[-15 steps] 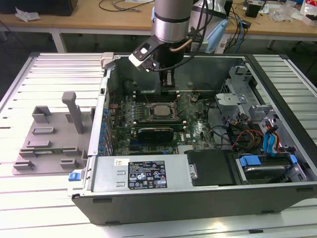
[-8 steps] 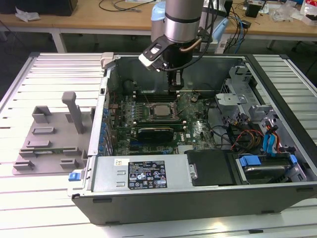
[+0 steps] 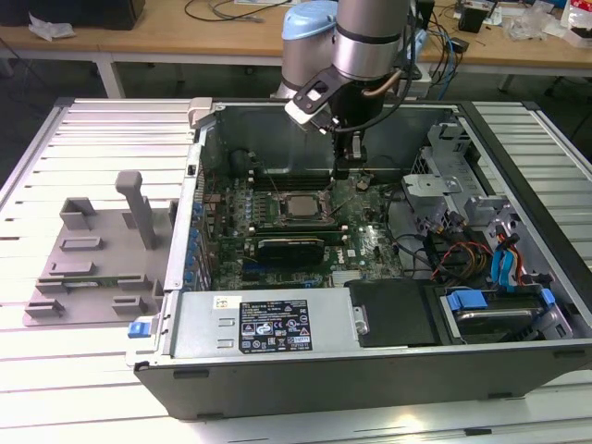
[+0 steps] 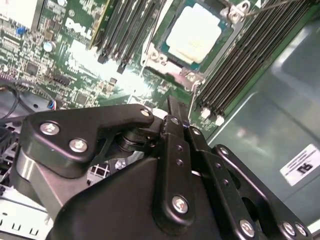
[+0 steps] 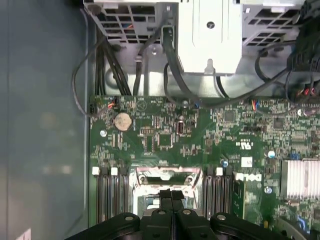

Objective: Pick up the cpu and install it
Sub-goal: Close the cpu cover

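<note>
Silver cpu (image 4: 194, 32) in socket (image 4: 172, 75) between memory slots (image 4: 237, 62); end effector (image 5: 171, 195) closed nearby.

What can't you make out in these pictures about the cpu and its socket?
1. Whether the cpu lies fully flat in the socket: the edge of the second wrist view cuts off the socket's far side, and in the exterior view the cpu is too small to judge.
2. The socket in the first wrist view: the gripper covers most of it.

arm (image 3: 368, 42): silver tube, pale-blue cap | fingers (image 5: 164, 196): black | links (image 4: 85, 132): black, silver screws
</note>
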Available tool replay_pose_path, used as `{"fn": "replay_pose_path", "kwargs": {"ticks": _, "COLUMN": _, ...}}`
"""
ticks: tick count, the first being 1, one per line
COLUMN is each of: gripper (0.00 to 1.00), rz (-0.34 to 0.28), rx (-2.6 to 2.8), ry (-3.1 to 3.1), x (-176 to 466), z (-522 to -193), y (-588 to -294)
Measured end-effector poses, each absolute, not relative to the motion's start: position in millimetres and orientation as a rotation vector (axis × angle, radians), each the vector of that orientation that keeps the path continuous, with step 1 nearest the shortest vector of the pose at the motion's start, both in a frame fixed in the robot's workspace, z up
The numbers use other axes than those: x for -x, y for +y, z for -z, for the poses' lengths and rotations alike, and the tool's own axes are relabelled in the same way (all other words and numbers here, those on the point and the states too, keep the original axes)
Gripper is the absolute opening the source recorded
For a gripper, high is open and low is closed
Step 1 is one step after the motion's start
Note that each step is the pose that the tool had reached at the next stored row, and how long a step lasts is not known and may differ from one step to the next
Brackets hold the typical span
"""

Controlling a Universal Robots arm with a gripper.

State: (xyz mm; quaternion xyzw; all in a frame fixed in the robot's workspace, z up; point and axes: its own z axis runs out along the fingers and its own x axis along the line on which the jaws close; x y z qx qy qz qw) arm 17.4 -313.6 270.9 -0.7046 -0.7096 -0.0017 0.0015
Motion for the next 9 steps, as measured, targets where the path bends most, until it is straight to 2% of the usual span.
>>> {"fn": "replay_pose_path", "kwargs": {"ticks": 9, "gripper": 0.11, "rz": 0.005, "rx": 2.211, "ry": -2.227, "x": -51, "z": -271, "y": -314}}
